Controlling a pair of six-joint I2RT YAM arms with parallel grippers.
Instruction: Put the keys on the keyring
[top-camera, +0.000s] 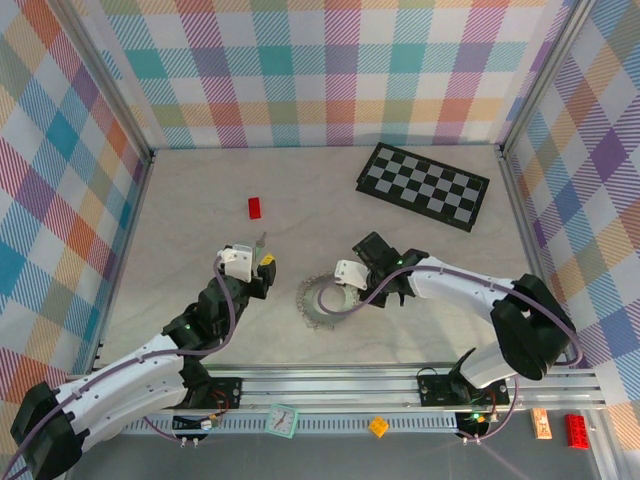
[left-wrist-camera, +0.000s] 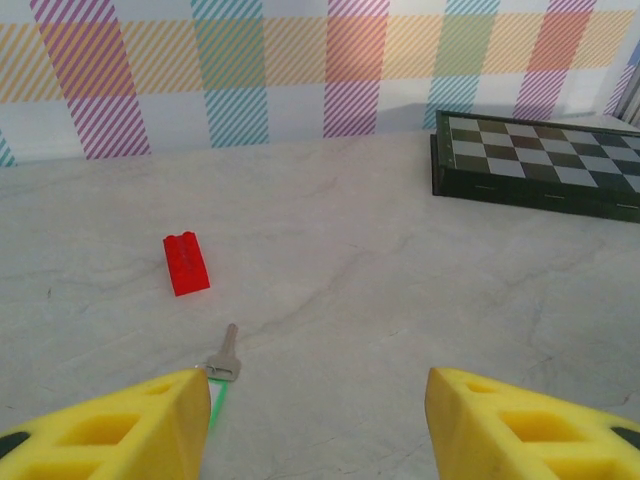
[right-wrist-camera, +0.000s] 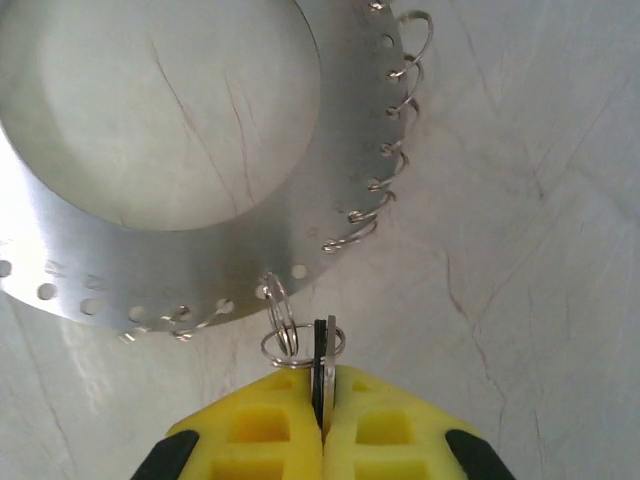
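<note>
My left finger (left-wrist-camera: 110, 425) hides most of the head of the green key (left-wrist-camera: 226, 358). The keyring (right-wrist-camera: 355, 130) is cut off top and left; my right pads (right-wrist-camera: 390, 430) cover much of the black key (right-wrist-camera: 320, 350).

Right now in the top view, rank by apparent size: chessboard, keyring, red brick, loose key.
1. chessboard
2. keyring
3. red brick
4. loose key
All lie flat on the table, so nearness barely skews this.
</note>
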